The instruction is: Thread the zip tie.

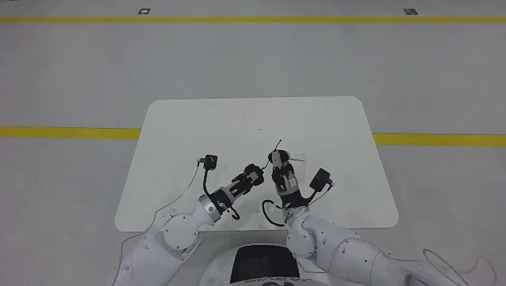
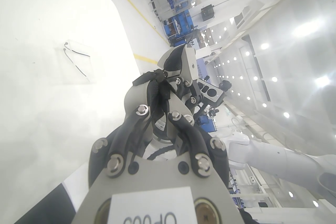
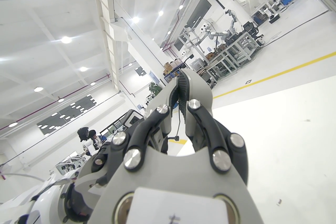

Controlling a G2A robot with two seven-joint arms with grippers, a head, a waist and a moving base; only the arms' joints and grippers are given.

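My right gripper [image 1: 276, 158] hangs above the front of the white table [image 1: 253, 120], shut on a thin black zip tie [image 1: 277, 143] whose end pokes out past its fingertips. In the right wrist view the jaws [image 3: 181, 76] are pressed together, and the zip tie [image 3: 179, 114] runs back between them to a small head. My left gripper [image 1: 254, 173] is close beside the right one with its tips just short of it. In the left wrist view the left gripper [image 2: 157, 78] looks shut, with a thin black strand [image 2: 141, 130] running between its finger links.
A clear flat bag [image 2: 78, 51] holding spare black zip ties [image 2: 76, 59] lies on the table just to the right of the right gripper. The table's front edge is right under both arms. Grey floor with yellow lines [image 1: 71, 132] surrounds the table.
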